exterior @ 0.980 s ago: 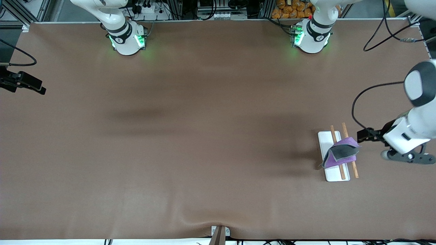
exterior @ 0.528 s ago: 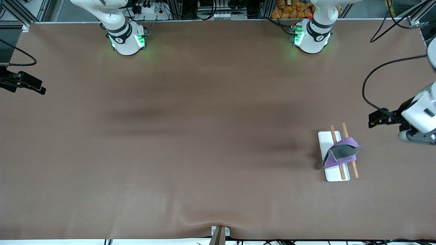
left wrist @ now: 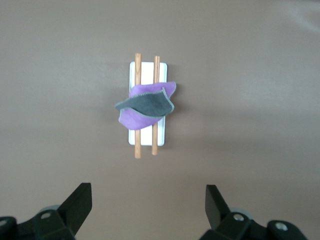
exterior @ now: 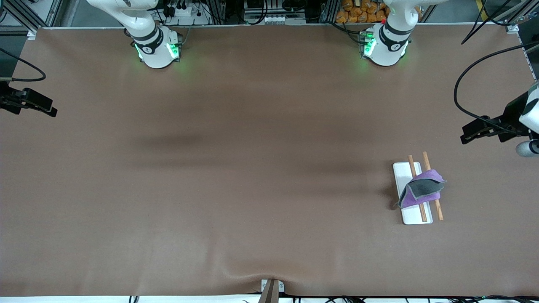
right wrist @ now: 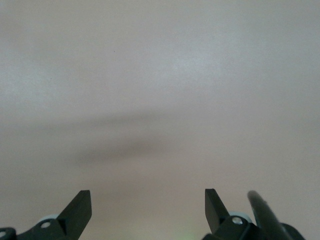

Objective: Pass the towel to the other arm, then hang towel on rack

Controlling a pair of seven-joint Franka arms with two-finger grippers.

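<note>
The towel [exterior: 421, 191], purple with a dark grey flap folded over, hangs across the two wooden rods of the rack [exterior: 402, 172] near the left arm's end of the table. The left wrist view shows the towel [left wrist: 147, 102] draped over both rods and the rack's white base [left wrist: 145, 137] under it. My left gripper [left wrist: 148, 210] is open and empty, high above the table and well apart from the rack. The left arm's hand [exterior: 522, 126] shows at the edge of the front view. My right gripper [right wrist: 147, 210] is open and empty over bare table.
A brown mat [exterior: 252, 168] covers the whole table. My black right gripper with its cable [exterior: 27, 103] juts in at the right arm's end. A small bracket [exterior: 271, 288] sits at the table edge nearest the front camera.
The left arm has drawn away from the rack, toward the robots' side and the table's end. The towel stays on the rods. The right arm has not moved.
</note>
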